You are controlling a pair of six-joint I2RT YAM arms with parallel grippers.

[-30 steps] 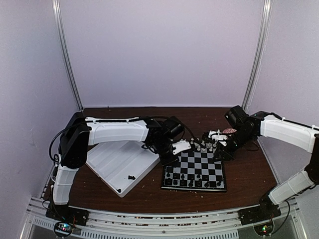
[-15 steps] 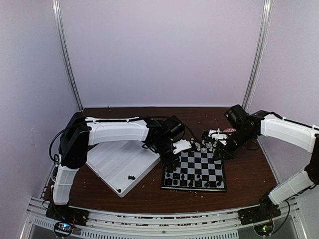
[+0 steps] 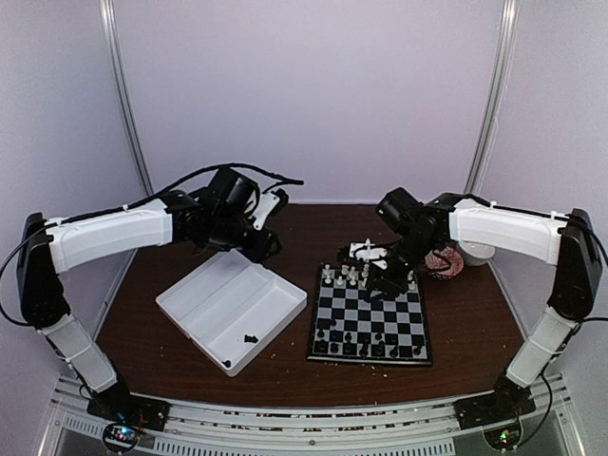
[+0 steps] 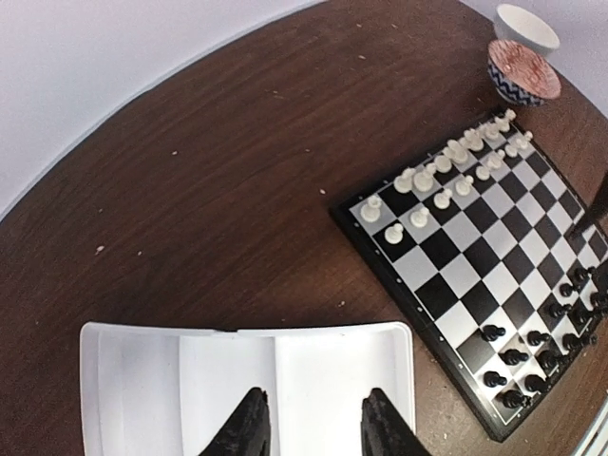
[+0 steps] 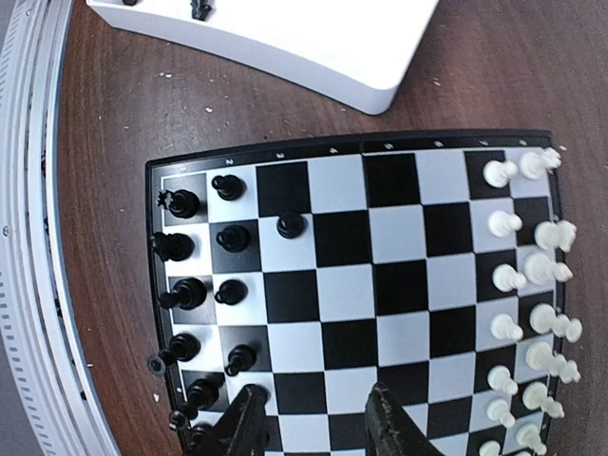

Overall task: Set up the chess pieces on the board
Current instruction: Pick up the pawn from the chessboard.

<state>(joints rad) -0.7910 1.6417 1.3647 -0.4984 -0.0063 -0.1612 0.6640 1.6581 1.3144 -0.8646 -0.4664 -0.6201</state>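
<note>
The board (image 3: pixel 370 318) lies right of centre. Black chess pieces (image 3: pixel 366 348) fill its near rows and white ones (image 3: pixel 347 276) its far rows. From the right wrist the black pieces (image 5: pixel 204 271) stand along the board's (image 5: pixel 399 285) left side, with one pawn (image 5: pixel 292 225) a square further in. My right gripper (image 5: pixel 315 389) hovers open over the board's middle squares (image 3: pixel 380 277), holding nothing. My left gripper (image 4: pixel 314 394) is open and empty, raised above the white tray's (image 4: pixel 313 334) far end (image 3: pixel 266 217). Two black pieces (image 3: pixel 250 338) lie in the tray.
The two-compartment tray (image 3: pixel 190 294) sits left of the board. A patterned bowl (image 4: pixel 523 71) and a white bowl (image 4: pixel 527 24) stand beyond the board's far right corner. No piece lies on the table by the board's edge.
My left arm has lifted off the board's far-left corner, swung back over the tray, and its jaws have opened. My right arm has moved left over the board's far half.
</note>
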